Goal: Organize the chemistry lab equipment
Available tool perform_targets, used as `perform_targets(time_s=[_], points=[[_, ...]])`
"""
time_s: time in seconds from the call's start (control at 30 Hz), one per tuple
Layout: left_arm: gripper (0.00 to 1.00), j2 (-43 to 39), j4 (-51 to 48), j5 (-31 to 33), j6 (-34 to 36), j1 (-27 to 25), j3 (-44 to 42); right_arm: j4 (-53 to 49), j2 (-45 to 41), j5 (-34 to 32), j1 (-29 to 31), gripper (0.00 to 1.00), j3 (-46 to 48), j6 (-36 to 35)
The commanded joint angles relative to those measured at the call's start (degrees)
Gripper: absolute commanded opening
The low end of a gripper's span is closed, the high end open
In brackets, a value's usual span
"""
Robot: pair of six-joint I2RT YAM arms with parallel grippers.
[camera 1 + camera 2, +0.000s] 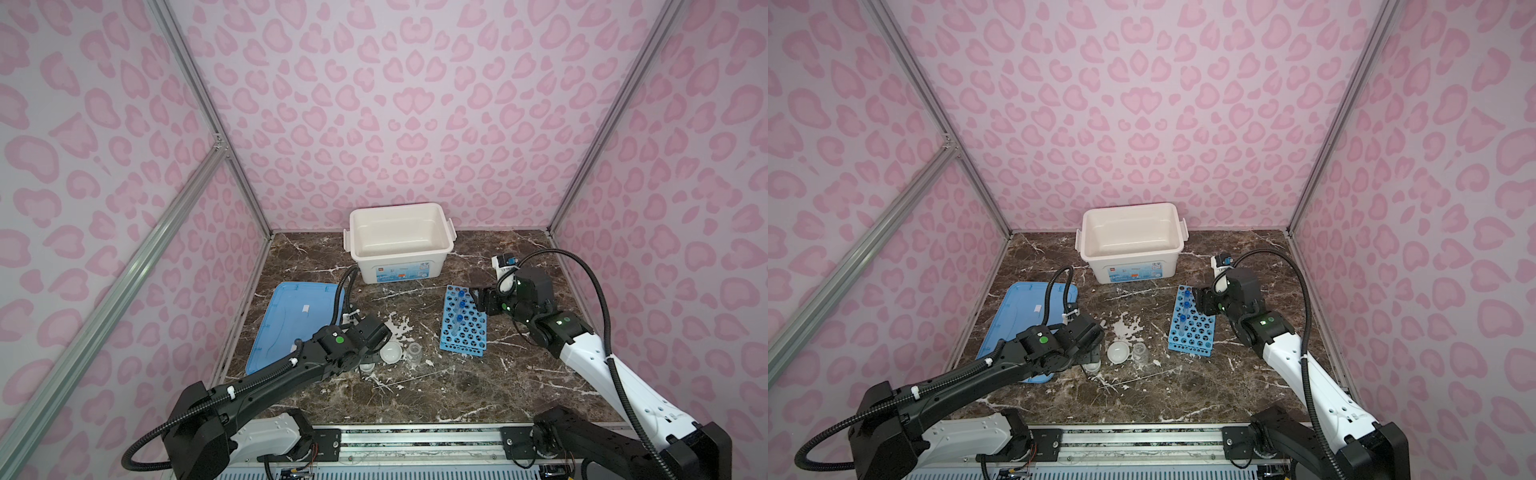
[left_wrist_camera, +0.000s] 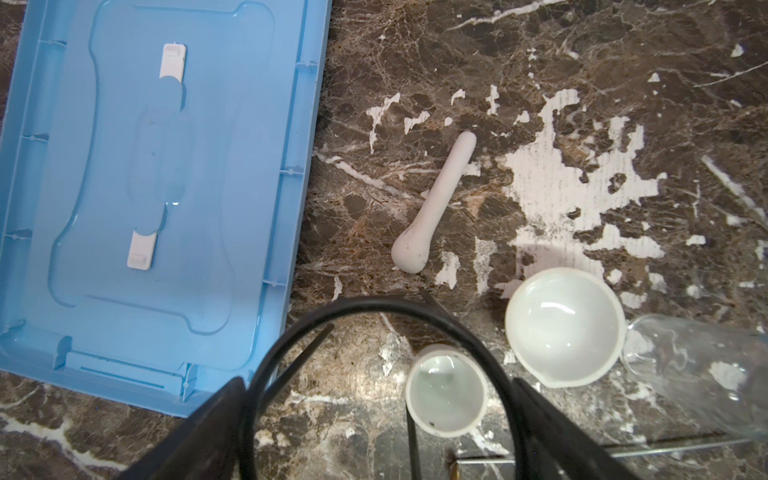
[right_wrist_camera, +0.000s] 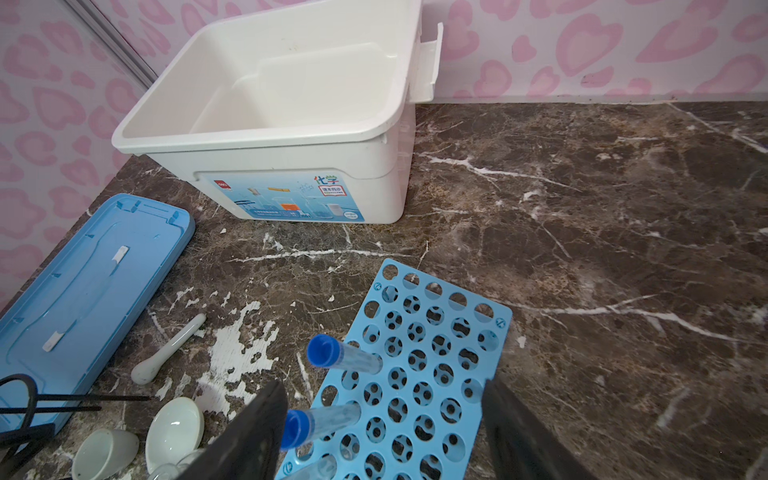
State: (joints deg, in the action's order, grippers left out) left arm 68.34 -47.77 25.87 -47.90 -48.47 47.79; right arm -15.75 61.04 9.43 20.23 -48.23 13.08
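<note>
- Chemistry lab equipment sits in two groups on the table (image 1: 415, 395): you have the small pieces left of centre and the blue rack (image 1: 469, 336) to their right.
- Your left gripper (image 2: 379, 381) has its jaws spread wide, one finger on each side of the black ring stand (image 2: 374, 304); you cannot tell whether they press the ring.
- You see the white cup (image 2: 446, 390) through that ring. The shallow dish (image 2: 565, 328) is just beside it, and the clear beaker (image 2: 698, 374) is just beside the dish.
- The white pestle (image 2: 436, 199) lies flat between these pieces and the blue lid (image 2: 166, 166), touching neither.
- Your right gripper (image 3: 384, 384) hangs over the rack with its jaws apart, gripping nothing; one finger is just beside a blue cap.
- The blue-capped tubes (image 3: 345, 357) lean in the rack's holes.
- The white storage box (image 1: 399, 257) stands open at the back of the table, apart from the other pieces.
</note>
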Motion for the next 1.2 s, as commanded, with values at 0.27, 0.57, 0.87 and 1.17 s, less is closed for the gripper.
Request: perform_targets(time_s=[0.27, 0.57, 0.87, 1.17], points=[[0.97, -0.45, 2.29, -1.26, 1.06, 1.35, -1.21, 1.07, 0.18, 0.76, -0.45, 0.76, 0.25, 0.45], [0.96, 0.43, 2.62, -1.8, 1.85, 1.74, -1.3, 0.98, 0.47, 0.77, -0.55, 0.76, 0.24, 0.62], [0.97, -0.42, 2.32, -1.79, 2.02, 1.99, -1.57, 0.98, 0.51, 1.03, -0.67, 0.76, 0.28, 0.66], [0.87, -0.48, 2.4, -1.96, 2.79, 2.23, -1.21, 0.8, 0.4, 0.68, -0.84, 0.76, 0.33, 0.58]])
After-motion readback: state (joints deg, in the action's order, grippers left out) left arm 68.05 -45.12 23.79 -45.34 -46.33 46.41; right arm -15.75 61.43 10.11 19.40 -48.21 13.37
